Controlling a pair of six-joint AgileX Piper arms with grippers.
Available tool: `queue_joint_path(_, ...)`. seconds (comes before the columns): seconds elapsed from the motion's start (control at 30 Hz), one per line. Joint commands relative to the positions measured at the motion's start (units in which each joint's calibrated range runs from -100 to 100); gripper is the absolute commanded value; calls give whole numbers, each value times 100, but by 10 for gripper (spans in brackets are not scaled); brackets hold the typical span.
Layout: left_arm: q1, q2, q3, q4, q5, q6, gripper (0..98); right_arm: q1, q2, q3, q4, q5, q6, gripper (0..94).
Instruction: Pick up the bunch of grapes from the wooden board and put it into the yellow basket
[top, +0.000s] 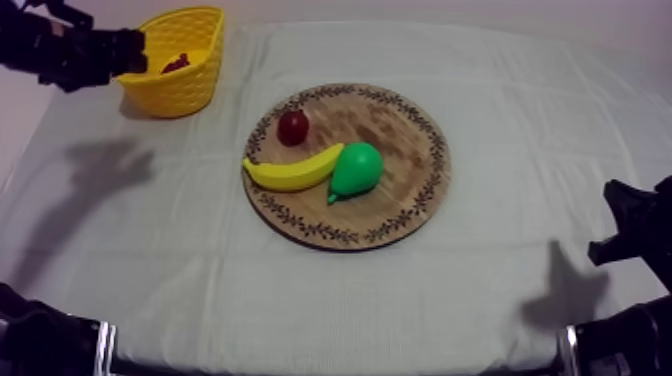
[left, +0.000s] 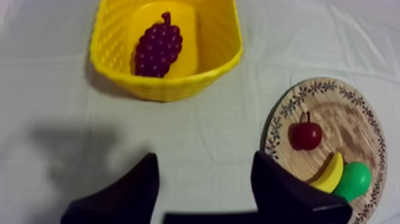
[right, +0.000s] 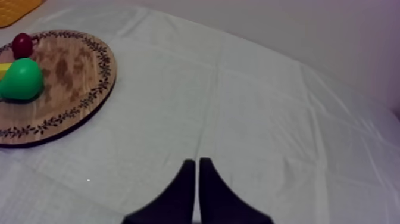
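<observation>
The bunch of grapes (left: 158, 50) is seen inside the yellow basket (left: 178, 89). The left gripper (left: 205, 159), spread apart and empty, is best lifted clear of its rim; the right gripper (right: 197, 167) is pressed together.

Yellow lattice-walled basket (top: 186, 86); dark purple bunch of grapes (left: 158, 50); round brown wooden board (top: 402, 130), rim printed with a dark leaf-vine pattern; yellow toy banana (top: 290, 173); green pear (top: 357, 168); small red fruit (top: 293, 127); plain grey-white cloth (top: 500, 250).

Bare cloth (top: 232, 112) between yellow basket (top: 200, 80) and wooden board (top: 400, 130), passable
</observation>
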Motion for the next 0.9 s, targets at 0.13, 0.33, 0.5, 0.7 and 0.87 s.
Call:
queue_joint_path(0.13, -201, -1188, 1085, 16, 10, 7, 457, -1, 0, 3, 1, 0, 1, 5)
queue_joint_path(0.33, -419, -2057, 1999, 35, 0, -35, 204, -1, 0, 3, 1, 0, 3, 5)
queue_joint_path(0.5, -546, -2814, 2675, 51, -114, -73, 38, -1, 0, 3, 1, 0, 1, 5)
queue_joint_path(0.7, -680, -3879, 3661, 165, -700, -334, 5, -1, 0, 3, 1, 0, 4, 5)
queue_joint_path(0.87, -640, -4637, 4469, 200, -1277, -596, 1, -1, 0, 3, 1, 0, 1, 5)
